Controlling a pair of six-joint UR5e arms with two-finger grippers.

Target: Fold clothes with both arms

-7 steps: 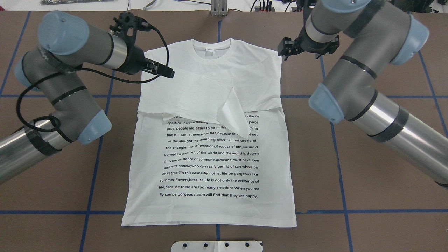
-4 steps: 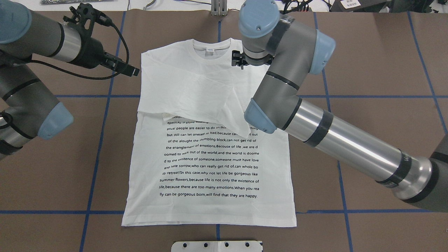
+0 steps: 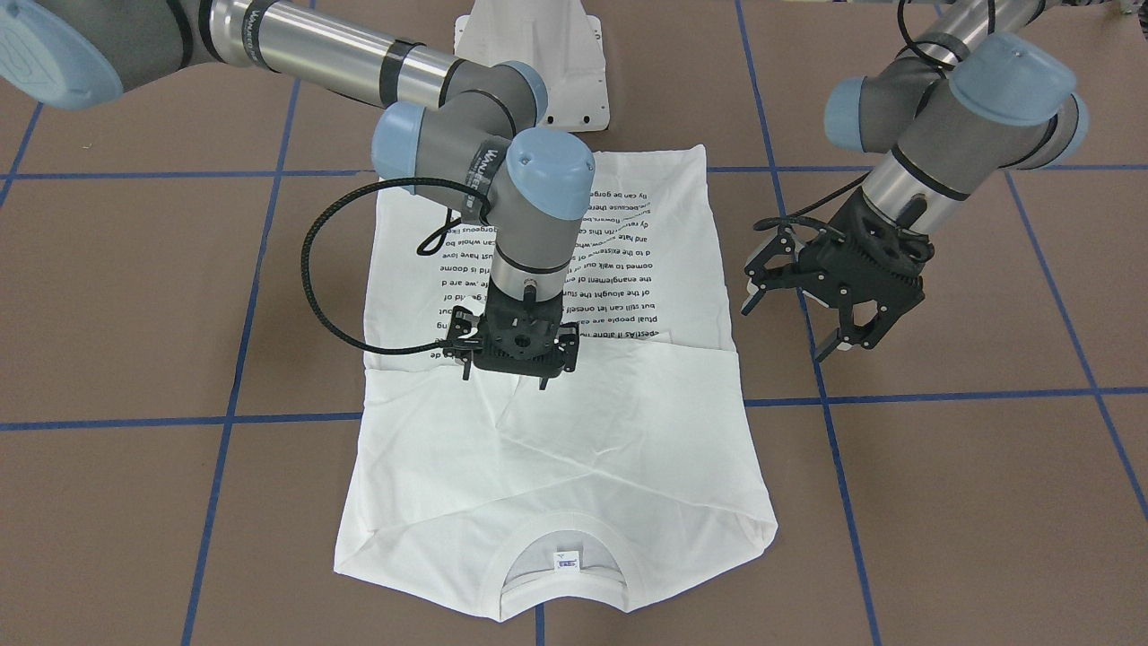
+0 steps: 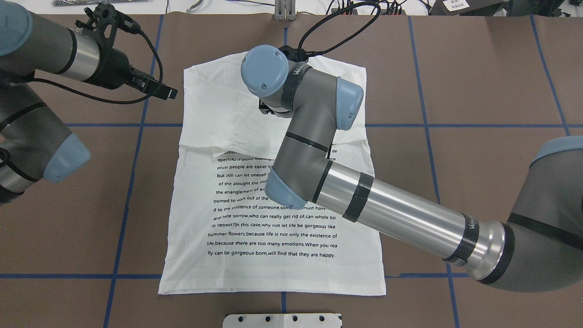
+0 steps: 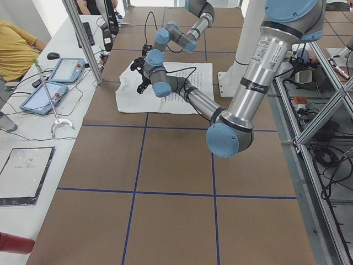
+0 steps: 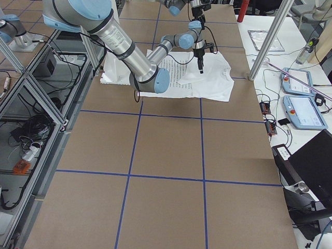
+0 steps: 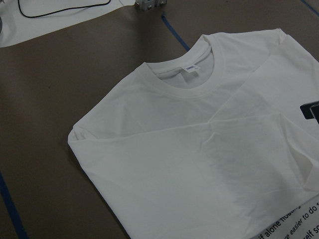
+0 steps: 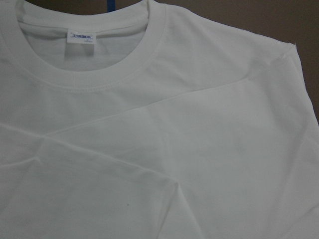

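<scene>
Right gripper [image 3: 505, 379] hangs spread, empty, T-shirt [image 3: 628, 449] sleeves folded directly beneath. Left gripper [image 3: 785, 332] spread, empty, T-shirt's edge just beside.

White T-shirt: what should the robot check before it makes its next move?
1. The white cotton T-shirt lies flat on the brown table: ok.
2. The folded sleeves lie across the chest: ok.
3. The bottom hem is straight: ok.
4. The left pincer is open, empty and off the shirt: ok.
5. The right pincer is open over the sleeves: ok.
6. The right pincer is touching the cloth: no.
</scene>
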